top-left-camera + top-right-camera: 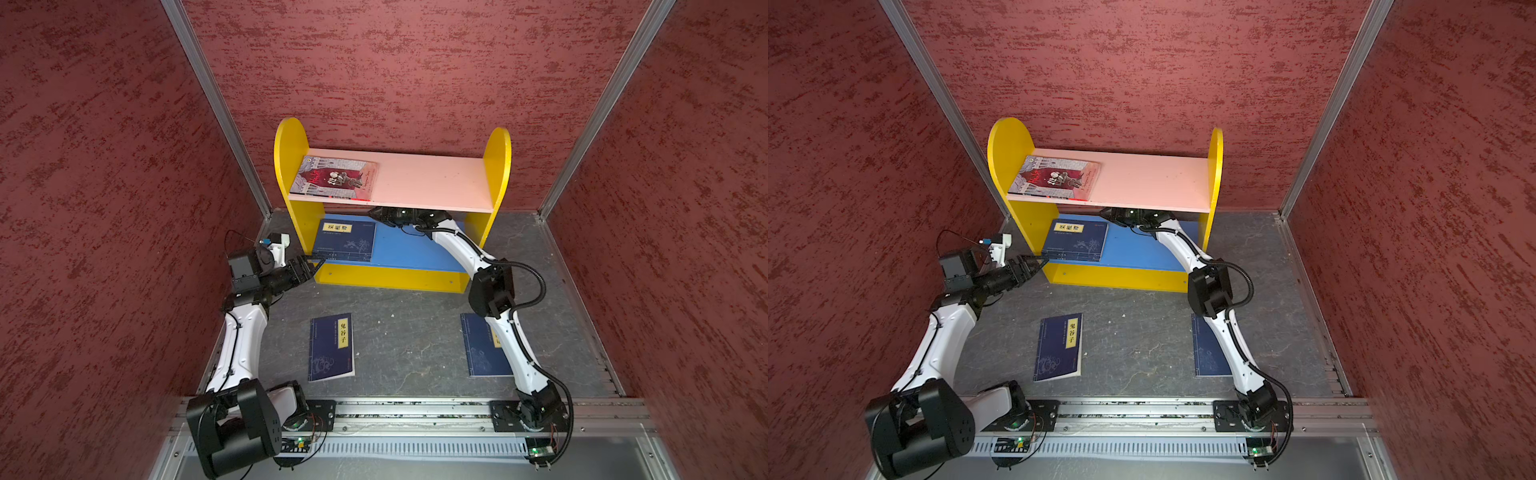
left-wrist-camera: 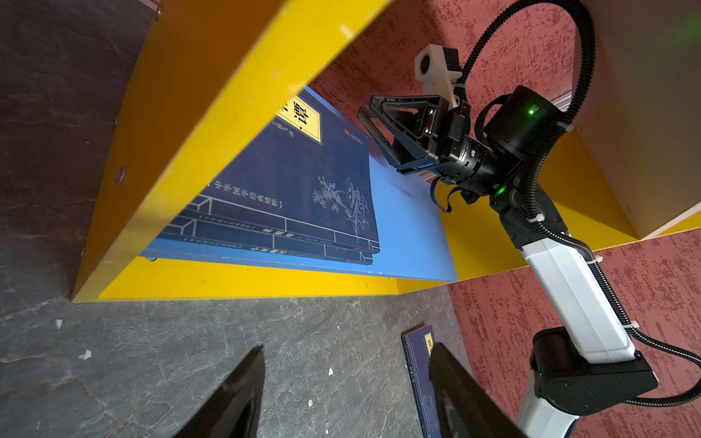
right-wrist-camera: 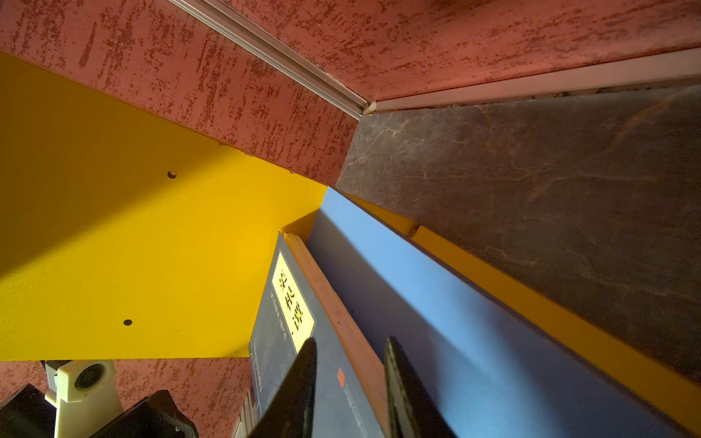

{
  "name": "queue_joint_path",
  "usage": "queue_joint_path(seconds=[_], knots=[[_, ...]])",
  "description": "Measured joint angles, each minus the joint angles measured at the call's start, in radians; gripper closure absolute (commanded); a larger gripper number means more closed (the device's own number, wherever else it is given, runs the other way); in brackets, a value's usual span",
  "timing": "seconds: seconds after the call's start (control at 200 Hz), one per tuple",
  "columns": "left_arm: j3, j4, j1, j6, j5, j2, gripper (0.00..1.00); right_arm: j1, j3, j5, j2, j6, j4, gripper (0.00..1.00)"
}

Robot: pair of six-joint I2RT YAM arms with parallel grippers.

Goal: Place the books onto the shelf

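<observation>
Nearest, by the front edge of the grey tabletop (image 1: pixel 407 340), a navy book (image 1: pixel 331 347) with a yellow title label lies flat. A second navy book (image 1: pixel 482 347) lies well apart from it, partly under the right arm (image 1: pixel 515 345). Thin paperbacks like these are probably light, floppy and smooth-covered. Lying flush, each likely needs tipping up at a corner, then pinching near the stiffer spine.

Further in, the left gripper (image 2: pixel 347 349) hangs wide open and empty off the front left corner of the shelf (image 1: pixel 291 145). At the left end of its blue lower board (image 1: pixel 415 253) sits a stack of navy books (image 1: pixel 347 241). The right gripper (image 3: pixel 351 341), jaws narrowly parted and clamping nothing I can see, is at the stack's far right corner.

Farthest, the red-and-grey book (image 1: pixel 334 178) lies flat at the left end of the pink upper board (image 1: pixel 436 178).
</observation>
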Motion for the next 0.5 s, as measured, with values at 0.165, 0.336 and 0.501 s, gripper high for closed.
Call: queue_joint_path(seconds=[0.165, 0.336, 0.501], knots=[[0.0, 0.002, -0.003, 0.0, 0.005, 0.005, 0.31, 0.0, 0.014, 0.0, 0.016, -0.001, -0.01, 0.68], [0.0, 0.002, -0.004, 0.0, 0.006, 0.006, 0.31, 0.0, 0.014, 0.0, 0.016, -0.002, -0.015, 0.68], [0.0, 0.003, -0.005, -0.001, 0.008, 0.012, 0.3, 0.0, 0.014, -0.009, 0.016, -0.002, -0.018, 0.68]])
